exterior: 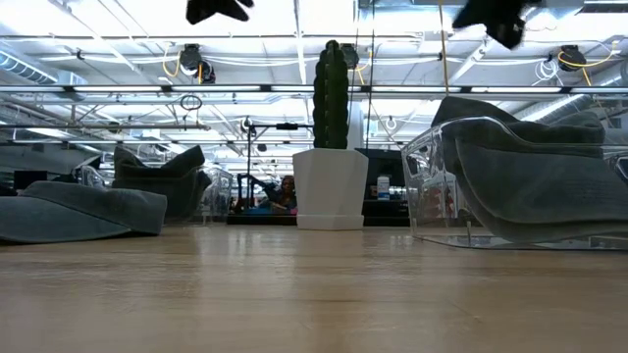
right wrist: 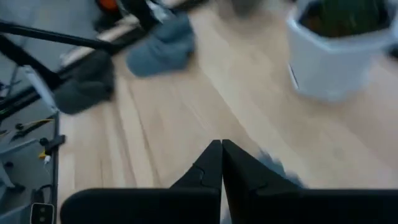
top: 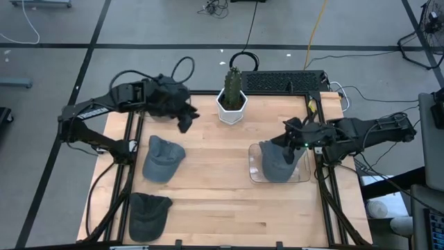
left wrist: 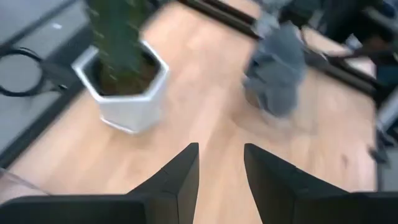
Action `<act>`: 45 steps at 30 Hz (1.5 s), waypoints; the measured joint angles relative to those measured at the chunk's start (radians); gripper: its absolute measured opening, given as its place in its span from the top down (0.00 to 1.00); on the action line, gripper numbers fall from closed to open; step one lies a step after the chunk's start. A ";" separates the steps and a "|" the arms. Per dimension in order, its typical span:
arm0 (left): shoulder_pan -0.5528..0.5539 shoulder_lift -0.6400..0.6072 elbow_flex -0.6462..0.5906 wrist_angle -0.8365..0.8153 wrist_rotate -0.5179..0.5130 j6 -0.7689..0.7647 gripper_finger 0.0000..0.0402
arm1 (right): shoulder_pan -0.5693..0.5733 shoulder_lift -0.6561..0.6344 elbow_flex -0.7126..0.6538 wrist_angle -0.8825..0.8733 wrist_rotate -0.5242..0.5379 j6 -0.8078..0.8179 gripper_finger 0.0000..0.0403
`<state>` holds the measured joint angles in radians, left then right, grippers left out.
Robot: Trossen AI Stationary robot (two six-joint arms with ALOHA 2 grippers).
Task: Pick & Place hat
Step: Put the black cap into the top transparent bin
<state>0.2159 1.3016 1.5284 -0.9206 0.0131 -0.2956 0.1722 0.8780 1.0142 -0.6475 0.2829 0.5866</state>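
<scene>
Hats: soft, light cap (top: 163, 159) lies left on the counter (top: 215, 173); I judge its stiffer brim the best hold. My left end effector (top: 186, 119) hangs spread and empty; my right end effector (top: 290, 141) is pressed together above the tray (top: 255, 173).

Bright overhead light, blurred wrist views

A cactus (exterior: 331, 95) in a white pot (exterior: 331, 188) stands mid-table on the wooden tabletop (exterior: 294, 294), two grey hats (exterior: 83, 209) lying at left and another grey hat (exterior: 535, 181) inside a clear container (exterior: 432, 186) at right.
</scene>
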 joint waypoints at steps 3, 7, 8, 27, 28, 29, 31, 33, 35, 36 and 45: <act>-0.034 -0.020 -0.002 -0.084 0.034 0.013 0.66 | 0.000 0.000 0.000 0.137 0.007 -0.169 1.00; -0.083 -0.027 0.000 -0.101 0.030 -0.025 0.66 | -0.002 0.026 0.000 0.215 0.060 -0.204 1.00; -0.091 -0.028 -0.001 -0.100 0.030 -0.046 0.66 | -0.004 0.035 0.000 0.216 0.061 -0.183 1.00; -0.389 -0.014 -0.001 -0.071 -0.067 -0.502 0.66 | 0.000 0.095 0.000 0.203 -0.076 -0.150 1.00; -0.390 -0.014 -0.001 -0.071 -0.078 -0.517 0.66 | 0.004 0.096 0.000 0.203 -0.076 -0.150 1.00; -0.390 -0.016 -0.001 -0.070 -0.092 -0.551 0.66 | 0.010 0.098 0.000 0.201 -0.075 -0.149 1.00; -0.387 -0.016 -0.001 -0.070 -0.111 -0.620 0.66 | 0.016 0.099 0.000 0.202 -0.068 -0.129 1.00; -0.386 -0.015 -0.001 -0.068 -0.126 -0.657 0.66 | 0.022 0.099 0.000 0.206 -0.052 -0.100 1.00; -0.386 -0.015 -0.001 -0.039 -0.151 -0.660 0.66 | 0.025 0.099 0.000 0.213 -0.049 -0.090 1.00; -0.385 -0.015 -0.001 -0.004 -0.180 -0.662 0.66 | 0.026 0.099 0.000 0.213 -0.049 -0.088 1.00; -0.292 0.007 -0.001 0.295 -0.294 -0.511 0.66 | 0.026 0.104 0.000 0.224 -0.009 -0.018 1.00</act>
<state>-0.0758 1.3088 1.5270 -0.6260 -0.2805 -0.8065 0.1986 0.9821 1.0138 -0.4239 0.2738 0.5684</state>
